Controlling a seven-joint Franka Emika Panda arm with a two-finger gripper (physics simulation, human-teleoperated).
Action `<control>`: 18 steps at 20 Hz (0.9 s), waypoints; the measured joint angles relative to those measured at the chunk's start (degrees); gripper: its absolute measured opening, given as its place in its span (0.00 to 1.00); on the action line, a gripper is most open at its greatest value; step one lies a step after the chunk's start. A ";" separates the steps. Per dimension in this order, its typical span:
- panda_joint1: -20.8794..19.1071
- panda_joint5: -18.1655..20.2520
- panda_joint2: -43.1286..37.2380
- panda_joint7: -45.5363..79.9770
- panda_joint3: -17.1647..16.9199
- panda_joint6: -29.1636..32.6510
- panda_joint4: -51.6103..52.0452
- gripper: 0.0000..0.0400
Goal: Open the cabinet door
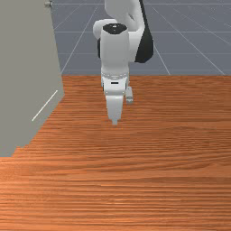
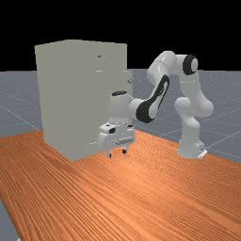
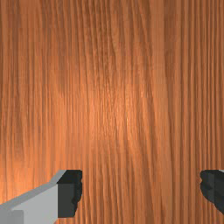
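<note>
A tall grey-beige cabinet [image 2: 70, 99] stands on the table in the far view; in the front view the cabinet [image 1: 27, 58] takes up the left side. A small knob [image 1: 48, 4] sits high on its edge, and a small knob [image 2: 130, 81] also shows near its right edge in the far view. My gripper [image 2: 116, 154] points down in front of the cabinet, low over the table, apart from it. In the front view the gripper [image 1: 114, 122] is right of the cabinet. The wrist view has the gripper [image 3: 141, 190] open, its fingers wide apart with only wood beneath.
The orange-brown table [image 1: 149, 180] spreads under and around my hand. The cabinet's side wall rises close beside the hand at the front view's left. A thin pale slit [image 1: 44, 105] marks its lower part. My arm's base [image 2: 190, 148] stands at the far view's right.
</note>
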 joint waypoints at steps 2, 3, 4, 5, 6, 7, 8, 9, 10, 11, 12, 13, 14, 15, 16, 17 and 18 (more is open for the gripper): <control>0.24 -1.40 -0.14 1.78 -1.26 -1.45 -0.72 0.77; 0.15 -1.63 -0.23 2.57 -1.70 -1.92 -0.96 0.86; 0.06 -1.76 -0.30 3.03 -1.98 -2.21 -1.08 0.92; 1.28 -2.48 -6.31 16.71 -3.35 -8.02 -6.51 0.56; 2.23 -2.10 -11.97 29.79 -4.23 -13.26 -8.24 0.35; 2.83 -1.31 -15.48 42.58 -4.89 -16.90 -8.56 0.21; 3.16 -0.22 -17.27 55.11 -5.45 -19.52 -8.54 0.13; 3.26 1.10 -17.97 66.17 -5.99 -21.50 -8.36 0.08; 3.13 2.18 -18.28 72.68 -6.37 -22.64 -8.34 0.05; 2.95 2.94 -18.45 76.57 -6.63 -23.33 -8.42 0.03; 2.81 3.45 -18.53 78.89 -6.78 -23.77 -8.48 0.02; 2.73 3.78 -18.55 80.29 -6.85 -24.11 -8.49 0.01; 2.71 3.97 -18.68 81.17 -6.87 -24.31 -8.56 0.01; 2.72 4.08 -18.93 81.72 -6.85 -24.47 -8.68 0.00; 2.76 4.13 -19.27 82.06 -6.82 -24.63 -8.95 0.00; 2.82 4.06 -20.26 82.34 -6.78 -24.77 -9.37 0.00; 2.87 4.02 -21.78 82.53 -6.74 -24.78 -9.75 0.00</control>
